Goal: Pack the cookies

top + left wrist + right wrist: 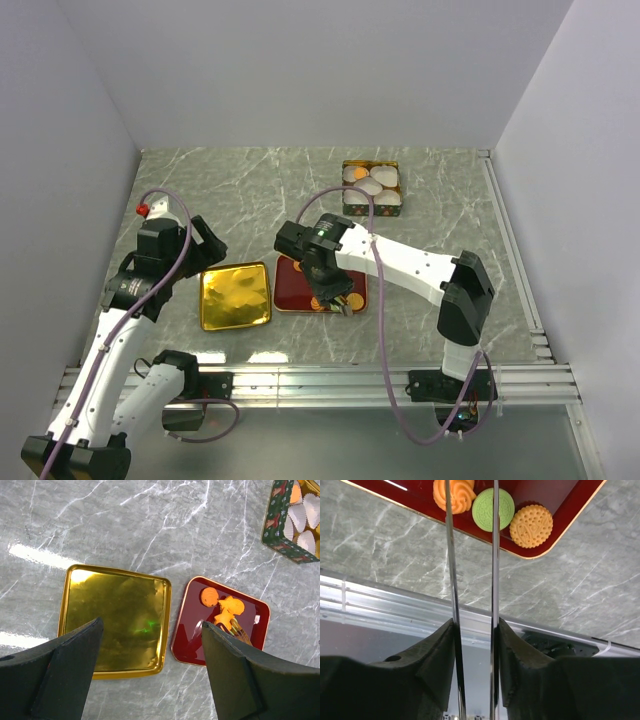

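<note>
The right gripper [470,500], blades narrowly apart, flanks a green cookie [493,509]; no writing is legible.

Orange swirl, green and tan round cookies [493,509] side by side, flat, corner of red tray [560,527]

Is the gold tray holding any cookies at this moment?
No, the gold tray is bare; the cookies lie in the red tray beside it.
</note>
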`<state>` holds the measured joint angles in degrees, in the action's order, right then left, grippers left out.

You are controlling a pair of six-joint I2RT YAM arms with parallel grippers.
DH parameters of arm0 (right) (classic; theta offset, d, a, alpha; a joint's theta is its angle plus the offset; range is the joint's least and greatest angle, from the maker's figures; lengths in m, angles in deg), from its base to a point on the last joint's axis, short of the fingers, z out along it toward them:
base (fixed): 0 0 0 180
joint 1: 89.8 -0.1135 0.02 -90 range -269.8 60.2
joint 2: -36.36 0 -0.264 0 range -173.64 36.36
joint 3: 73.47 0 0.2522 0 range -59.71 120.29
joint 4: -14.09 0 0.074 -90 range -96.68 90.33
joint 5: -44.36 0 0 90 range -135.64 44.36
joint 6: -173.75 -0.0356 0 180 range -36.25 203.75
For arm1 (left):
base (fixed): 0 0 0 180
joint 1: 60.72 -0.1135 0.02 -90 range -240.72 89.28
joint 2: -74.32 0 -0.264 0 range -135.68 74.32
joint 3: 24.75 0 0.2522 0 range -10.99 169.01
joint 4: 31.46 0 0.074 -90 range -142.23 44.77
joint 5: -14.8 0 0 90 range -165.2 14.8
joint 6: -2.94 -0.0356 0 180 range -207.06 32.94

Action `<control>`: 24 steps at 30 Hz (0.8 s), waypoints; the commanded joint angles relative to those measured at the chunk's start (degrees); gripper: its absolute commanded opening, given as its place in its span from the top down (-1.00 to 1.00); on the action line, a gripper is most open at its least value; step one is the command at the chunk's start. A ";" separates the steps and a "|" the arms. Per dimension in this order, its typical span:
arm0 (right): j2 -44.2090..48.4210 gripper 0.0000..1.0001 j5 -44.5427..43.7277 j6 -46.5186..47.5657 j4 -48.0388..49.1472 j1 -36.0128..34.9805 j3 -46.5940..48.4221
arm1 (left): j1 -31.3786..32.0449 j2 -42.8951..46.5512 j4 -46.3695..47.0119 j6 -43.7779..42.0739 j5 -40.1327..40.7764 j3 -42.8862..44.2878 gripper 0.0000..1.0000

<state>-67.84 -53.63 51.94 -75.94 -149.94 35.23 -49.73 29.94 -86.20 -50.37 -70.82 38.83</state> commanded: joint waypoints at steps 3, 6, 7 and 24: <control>-0.21 0.32 -1.59 -1.06 -0.37 -0.33 3.15 | 0.27 0.52 1.86 0.14 0.54 -0.16 -0.70; -0.12 0.37 -2.29 -1.23 -1.25 -0.42 5.77 | 0.27 0.44 1.68 0.05 0.54 -0.08 -0.70; -0.21 0.38 -2.47 -1.23 -1.95 -0.42 6.74 | 0.27 0.26 1.68 0.05 0.54 -0.16 -0.69; -2.85 0.38 3.33 0.17 -0.20 0.46 24.93 | 0.27 -1.76 1.07 0.31 0.89 0.27 -0.89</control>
<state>-69.90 -51.18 51.67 -76.95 -149.87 56.25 -49.73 28.47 -86.26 -50.39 -70.80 38.83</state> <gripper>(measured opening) 0.408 0.926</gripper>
